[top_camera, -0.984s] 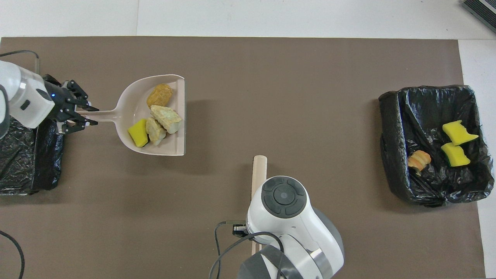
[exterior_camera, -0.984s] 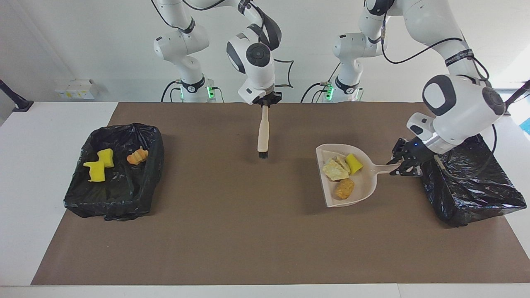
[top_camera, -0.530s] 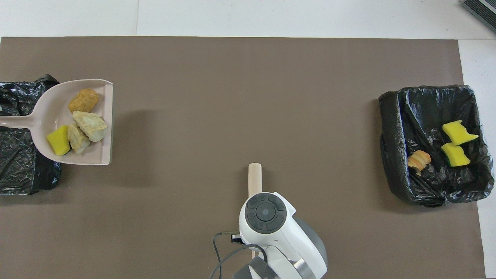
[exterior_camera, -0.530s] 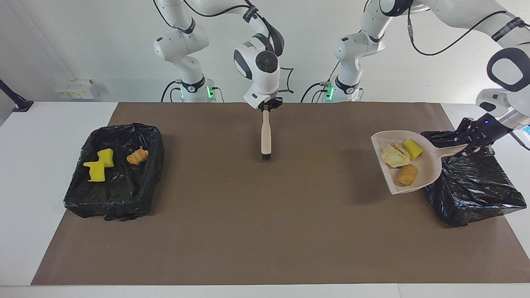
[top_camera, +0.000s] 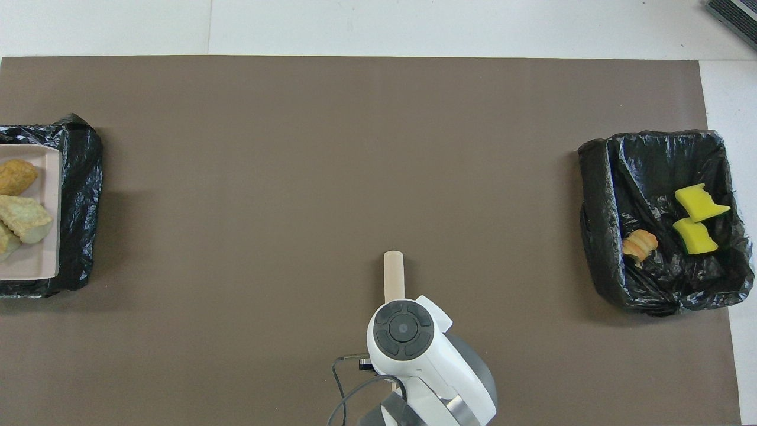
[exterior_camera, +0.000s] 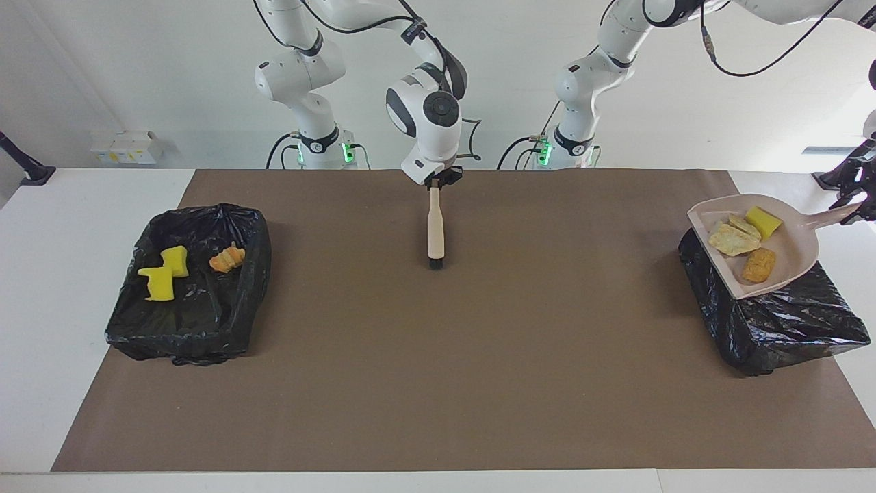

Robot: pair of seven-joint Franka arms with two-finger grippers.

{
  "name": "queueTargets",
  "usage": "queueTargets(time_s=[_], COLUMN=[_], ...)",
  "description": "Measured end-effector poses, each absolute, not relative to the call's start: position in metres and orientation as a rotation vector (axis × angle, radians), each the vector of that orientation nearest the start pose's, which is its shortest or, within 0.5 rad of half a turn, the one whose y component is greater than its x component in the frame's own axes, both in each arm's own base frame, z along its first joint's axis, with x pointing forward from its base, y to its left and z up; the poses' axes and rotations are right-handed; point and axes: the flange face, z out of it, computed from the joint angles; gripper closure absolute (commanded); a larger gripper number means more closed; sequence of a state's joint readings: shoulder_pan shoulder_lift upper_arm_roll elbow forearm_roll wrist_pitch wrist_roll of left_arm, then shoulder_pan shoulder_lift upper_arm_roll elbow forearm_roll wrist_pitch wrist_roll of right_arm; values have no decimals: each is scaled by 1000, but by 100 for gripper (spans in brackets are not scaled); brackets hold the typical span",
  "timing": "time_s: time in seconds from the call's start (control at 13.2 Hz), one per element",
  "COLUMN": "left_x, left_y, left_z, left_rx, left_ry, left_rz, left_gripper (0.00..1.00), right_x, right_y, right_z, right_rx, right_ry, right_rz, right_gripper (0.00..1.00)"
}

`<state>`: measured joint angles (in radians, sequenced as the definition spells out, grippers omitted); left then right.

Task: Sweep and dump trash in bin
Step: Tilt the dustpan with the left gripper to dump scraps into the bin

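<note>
The beige dustpan hangs tilted over the black-lined bin at the left arm's end of the table. It carries trash: a yellow sponge chunk, pale lumps and an orange lump. My left gripper is shut on the dustpan's handle at the edge of the facing view. My right gripper is shut on the brush, which hangs bristles down over the mat's middle. The overhead view shows only the dustpan's mouth with trash over that bin.
A second black-lined bin stands at the right arm's end, holding two yellow sponge pieces and an orange lump. The brown mat covers most of the table.
My left gripper has lifted the loaded dustpan off the mat and carried it over the bin at its end. My right gripper has lowered the brush slightly.
</note>
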<state>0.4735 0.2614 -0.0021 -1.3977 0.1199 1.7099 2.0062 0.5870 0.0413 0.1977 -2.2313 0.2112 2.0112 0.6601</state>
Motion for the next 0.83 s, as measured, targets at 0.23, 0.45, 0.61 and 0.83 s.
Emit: queueTargets(time_s=[0.23,0.45,0.61,0.83], left_x=[582,594,597,596], left_y=[307,297,285,268], left_z=[578,579,575,594], left_rx=[-1994,-1837,-1795,-1701], left_ry=[2054,1989,1918,1851], left_rz=[316,508,627,699], left_gripper=[100,100,100,100], right_x=[343,345,347,353], right_y=[365,364,364,367], right_z=[334,333,333,341], right_rx=[-3134,-3133,-3131,-3119], right_ry=[-28,-21,-16,-11], right_rz=[501,499,495,469], right_gripper=[81,0,0,0])
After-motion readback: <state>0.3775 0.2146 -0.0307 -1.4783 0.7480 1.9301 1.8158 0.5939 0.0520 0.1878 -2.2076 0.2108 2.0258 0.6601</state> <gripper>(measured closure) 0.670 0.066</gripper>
